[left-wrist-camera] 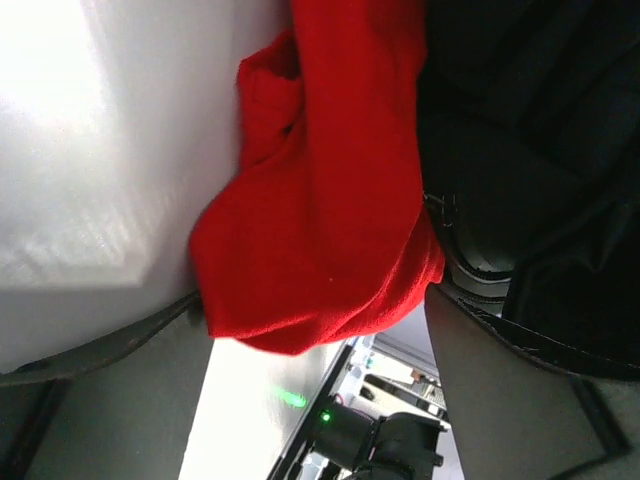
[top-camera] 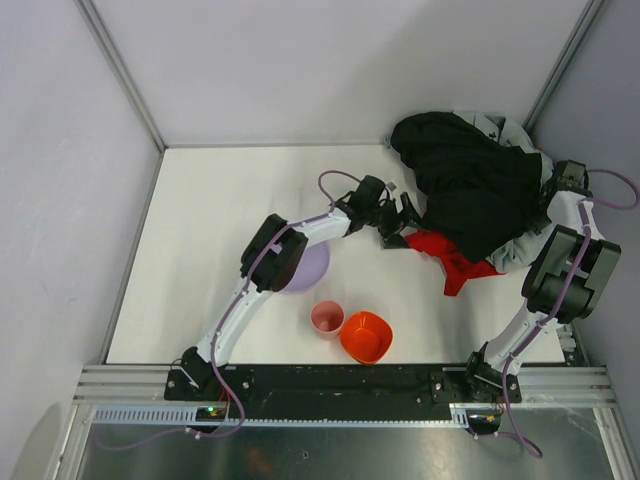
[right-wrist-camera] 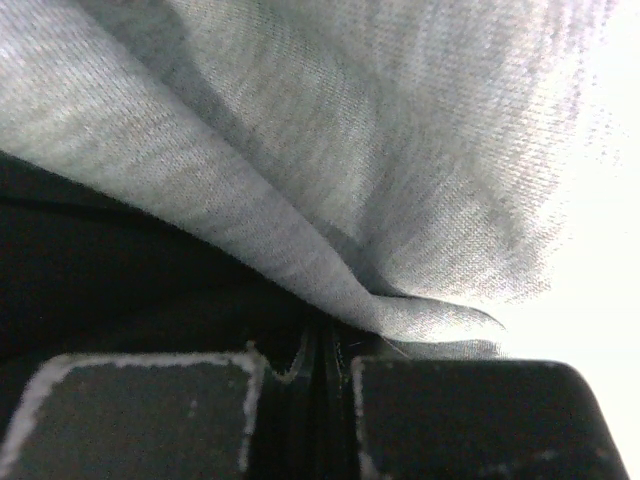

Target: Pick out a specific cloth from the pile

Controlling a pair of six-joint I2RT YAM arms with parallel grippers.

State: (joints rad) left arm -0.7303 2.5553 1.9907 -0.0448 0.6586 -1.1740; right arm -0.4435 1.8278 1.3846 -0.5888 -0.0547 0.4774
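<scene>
Left claw (top-camera: 395, 228) reached out to the near-left foot of the pile (top-camera: 470, 185), where the cloth (top-camera: 440, 250) spills red onto the counter (top-camera: 230, 200), part tucked under black fabric. Wrist view: jaws spread, straddling a bunched red fold, a finger at either flank; looks not yet clamped. Approach is from the exposed side, likely so only red gets caught, no black. Right claw (right-wrist-camera: 322, 390) pressed together at the pile's far-right edge, grey fabric (right-wrist-camera: 350, 150) in front of it; cannot tell if a fold is nipped in the seam. Probably there to anchor the heap during the pull. Purple plate (top-camera: 312, 270), pink cup (top-camera: 326, 317), orange bowl (top-camera: 366, 336) sit apart, nearer the bases.
</scene>
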